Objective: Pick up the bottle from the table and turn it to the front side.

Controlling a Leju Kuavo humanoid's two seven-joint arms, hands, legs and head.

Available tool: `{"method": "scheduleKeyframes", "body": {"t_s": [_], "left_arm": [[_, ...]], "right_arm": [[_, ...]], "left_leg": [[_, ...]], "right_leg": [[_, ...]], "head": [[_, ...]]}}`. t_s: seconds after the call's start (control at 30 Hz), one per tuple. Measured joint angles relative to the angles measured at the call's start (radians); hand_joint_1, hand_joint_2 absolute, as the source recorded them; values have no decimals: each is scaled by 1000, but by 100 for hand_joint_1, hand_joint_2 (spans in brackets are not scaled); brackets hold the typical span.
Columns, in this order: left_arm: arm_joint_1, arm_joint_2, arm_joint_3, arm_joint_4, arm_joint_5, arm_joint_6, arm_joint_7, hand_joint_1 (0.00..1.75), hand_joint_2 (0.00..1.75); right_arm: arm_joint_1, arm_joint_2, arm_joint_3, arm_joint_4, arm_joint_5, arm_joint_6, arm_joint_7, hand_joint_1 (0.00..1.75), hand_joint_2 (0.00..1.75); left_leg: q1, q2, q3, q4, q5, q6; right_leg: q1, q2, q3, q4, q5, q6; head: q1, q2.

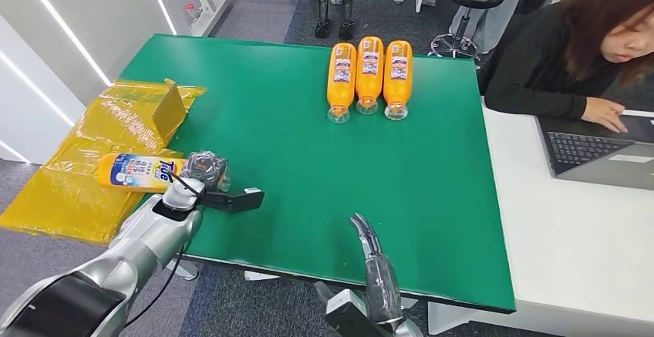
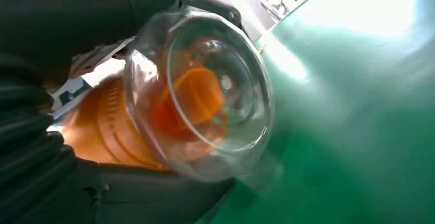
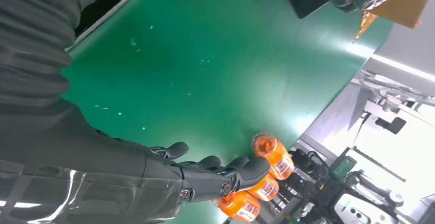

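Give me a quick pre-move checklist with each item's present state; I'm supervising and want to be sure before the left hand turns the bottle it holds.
1. Left hand holds the bottle: ok, fingers wrap its cap end.
2. Bottle lifted off the green table: cannot tell; it lies sideways over the table's left edge.
3. Label facing up: ok, blue and white label shows in the head view.
4. Right hand clear of the bottle: ok, it hovers open at the near edge.
5. Three finished bottles out of the way: ok, lined up at the far side.
6. Person clear: ok, seated at the laptop.
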Motion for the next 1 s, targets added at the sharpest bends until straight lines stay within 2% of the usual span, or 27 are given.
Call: {"method": "scheduleKeyframes", "body": {"t_s": [0.27, 0.57, 0.73, 0.83, 0.93, 0.97, 1.0], "left_arm": [[-12, 18, 20, 10, -5, -4, 1, 0, 175], [-12, 19, 41, 11, -4, 38, -26, 0, 175], [-4, -23, 57, 8, 12, 197, -124, 0, 175], [18, -62, 74, -25, 72, 296, -227, 0, 175], [28, -70, 79, -38, 91, 320, -258, 0, 175], [41, -79, 84, -63, 135, 328, -305, 0, 175], [107, -92, 88, -185, 282, 303, -401, 0, 175]], "right_arm": [[6, -4, -4, -9, 12, 3, 13, 0, 175], [6, -4, -4, -8, 11, 5, 15, 0, 175], [8, 1, -11, 4, 9, -23, 23, 0, 175], [13, 5, -21, 9, 9, -55, 33, 0, 175], [16, 6, -23, 9, 9, -63, 36, 0, 175], [18, 6, -27, 9, 10, -71, 39, 0, 175], [29, 6, -38, 3, 10, -79, 42, 0, 175]], "left_leg": [[0, 0, 1, 0, 0, 0], [0, 0, 1, 0, 0, 0], [0, -2, 0, 0, 0, 0], [-1, -2, 0, 0, 0, 0], [-2, -1, 0, 0, 0, 0], [-2, -1, 0, 0, 0, 0], [-2, 1, 0, 0, -1, 0]], "right_leg": [[0, 0, 1, 0, 0, 0], [0, 0, 0, 0, 0, 0], [0, -2, 0, 0, 0, 0], [-1, -2, 0, 0, 0, 0], [-2, -2, 0, 0, 0, 0], [-2, -1, 0, 0, 0, 0], [-2, 1, 0, -1, 0, 0]], "head": [[0, 0], [0, 0], [0, 0], [0, 0], [0, 0], [0, 0], [0, 0]]}}
